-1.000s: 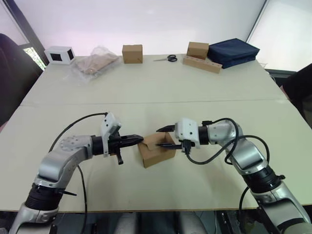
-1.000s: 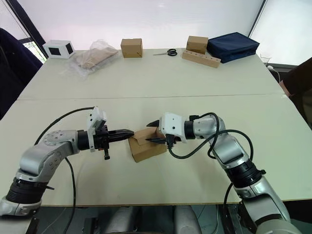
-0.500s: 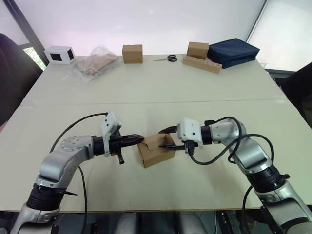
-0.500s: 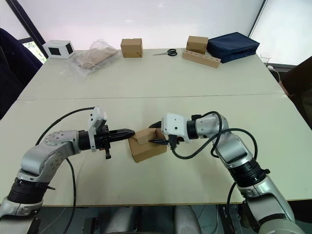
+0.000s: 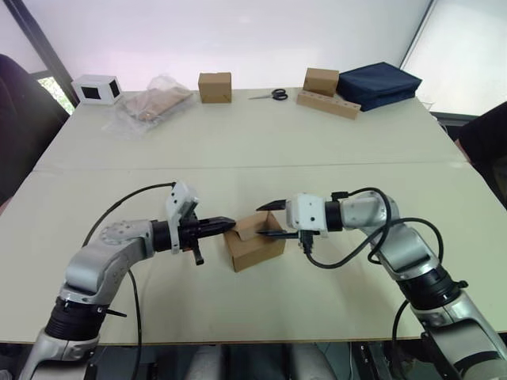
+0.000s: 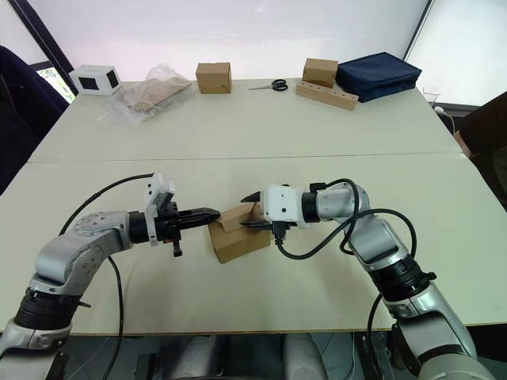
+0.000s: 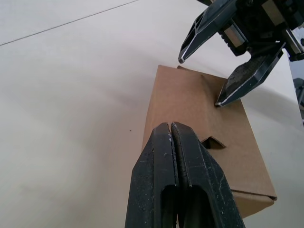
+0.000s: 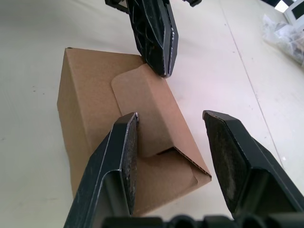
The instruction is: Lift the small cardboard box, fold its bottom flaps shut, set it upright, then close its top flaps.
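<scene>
Right wrist view shows the small cardboard box lying on the tabletop near its front edge, its round-cornered tuck lid partly raised. The right gripper stands spread, one finger on the lid and the other off the box's far side, while the left gripper, pressed shut on nothing, braces the opposite end. Top-flap closing looks to be in hand; next the lid needs pressing down and tucking.

You can't really see the far side of the small cardboard box, the box itself blocks it. The box's underside is hidden against the table, and in the left wrist view the left gripper covers its near edge.
</scene>
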Controlling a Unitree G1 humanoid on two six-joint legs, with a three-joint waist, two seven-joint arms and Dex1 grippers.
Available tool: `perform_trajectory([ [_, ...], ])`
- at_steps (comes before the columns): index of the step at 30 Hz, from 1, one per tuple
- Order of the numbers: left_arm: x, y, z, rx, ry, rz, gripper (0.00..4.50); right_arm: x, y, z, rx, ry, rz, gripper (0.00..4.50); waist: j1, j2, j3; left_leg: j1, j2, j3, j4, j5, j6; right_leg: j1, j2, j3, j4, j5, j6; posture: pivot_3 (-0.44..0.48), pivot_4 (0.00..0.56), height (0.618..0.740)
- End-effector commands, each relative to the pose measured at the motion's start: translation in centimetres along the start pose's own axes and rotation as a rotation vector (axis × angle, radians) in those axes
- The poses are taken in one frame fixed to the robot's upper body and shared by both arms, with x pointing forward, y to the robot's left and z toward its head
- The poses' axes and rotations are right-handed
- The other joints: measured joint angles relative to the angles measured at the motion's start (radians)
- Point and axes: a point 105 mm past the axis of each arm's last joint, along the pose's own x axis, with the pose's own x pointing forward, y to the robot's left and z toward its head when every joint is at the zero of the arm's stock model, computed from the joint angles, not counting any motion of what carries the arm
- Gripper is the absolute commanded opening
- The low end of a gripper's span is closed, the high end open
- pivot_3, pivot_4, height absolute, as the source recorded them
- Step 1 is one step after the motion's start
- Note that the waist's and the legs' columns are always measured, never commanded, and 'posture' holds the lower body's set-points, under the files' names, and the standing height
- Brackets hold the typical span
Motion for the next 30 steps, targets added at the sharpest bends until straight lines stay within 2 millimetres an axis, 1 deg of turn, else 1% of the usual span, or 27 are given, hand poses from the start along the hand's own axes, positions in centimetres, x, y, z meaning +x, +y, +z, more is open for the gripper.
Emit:
perform_trajectory([
  [1,-0.3,0.2,1.3,0.013,-0.047,0.012,0.0,0.5,-0.1,0.2,-0.018,-0.013,-0.027,2.21,-0.001,0.0,0.0,0.0,0.0,0.0,0.0,0.0,0.0,0.0,0.0,0.0,0.0,0.0,0.0,0.0,0.15,0.74],
  [5,-0.3,0.2,1.4,0.009,-0.05,0.018,0.0,0.7,-0.2,-0.1,-0.032,-0.012,-0.049,2.21,-0.001,0.0,0.0,0.0,0.0,0.0,0.0,0.003,-0.005,0.0,0.0,0.0,0.0,0.0,0.0,0.0,0.15,0.74],
  [11,-0.3,0.3,1.8,0.008,-0.057,0.026,0.0,0.8,0.0,-0.4,-0.06,-0.008,-0.061,2.21,-0.001,0.0,0.0,0.0,0.0,0.001,0.0,0.003,-0.006,0.0,0.0,0.0,0.0,0.0,0.0,0.0,0.15,0.74],
  [15,-0.1,0.5,2.0,0.009,-0.054,0.028,0.0,0.4,1.2,-0.2,-0.013,-0.016,0.016,2.21,-0.001,0.0,0.0,0.0,0.0,0.001,0.0,0.003,-0.006,0.0,0.0,0.0,0.0,0.0,0.0,0.0,0.15,0.74],
  [19,-0.1,0.4,1.4,0.019,-0.022,0.015,0.0,-0.1,1.9,-0.4,0.039,0.023,0.084,2.21,-0.001,0.0,0.0,0.0,0.0,0.0,0.0,0.003,-0.006,0.0,0.0,0.0,0.0,0.0,0.0,0.0,0.15,0.74],
  [25,0.1,-0.2,1.4,0.021,-0.026,-0.002,0.0,0.1,0.9,-0.6,0.045,0.056,0.063,2.21,0.0,0.0,0.0,0.0,0.0,0.0,0.0,0.003,-0.006,0.0,0.0,0.0,0.0,0.0,0.0,0.0,0.15,0.74],
  [30,0.1,-0.5,1.3,0.032,-0.022,-0.006,0.0,0.0,0.8,-0.5,0.044,0.054,0.071,2.21,0.001,0.0,0.0,0.0,0.0,0.0,0.0,0.003,-0.006,0.001,0.0,0.0,0.0,0.0,0.0,0.0,0.15,0.74],
])
